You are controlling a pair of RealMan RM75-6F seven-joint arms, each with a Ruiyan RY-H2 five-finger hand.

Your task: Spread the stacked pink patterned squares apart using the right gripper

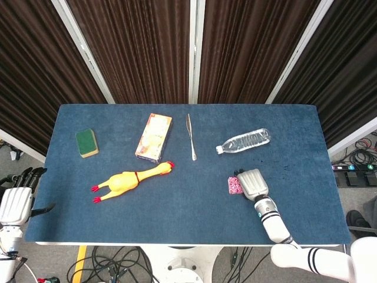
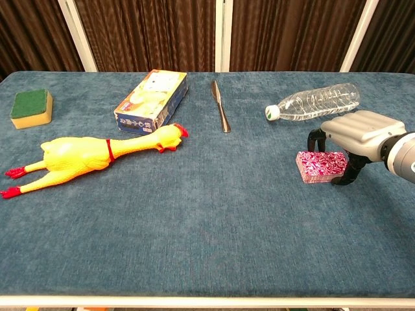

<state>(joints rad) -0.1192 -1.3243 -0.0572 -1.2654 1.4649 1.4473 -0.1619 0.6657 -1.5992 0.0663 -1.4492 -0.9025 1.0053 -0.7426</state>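
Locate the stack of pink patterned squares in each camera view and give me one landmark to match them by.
Head view: stack of pink patterned squares, right of centre, partly under the right hand.
Chest view: stack at right, middle height, beside that hand.
Shared landmark: the plastic bottle lies just beyond it.

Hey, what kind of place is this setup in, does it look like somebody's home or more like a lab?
Most likely a robot lab, not a home: a blue cloth table against dark curtains, loose cables on the floor, and unrelated test props such as a rubber chicken and a water bottle.
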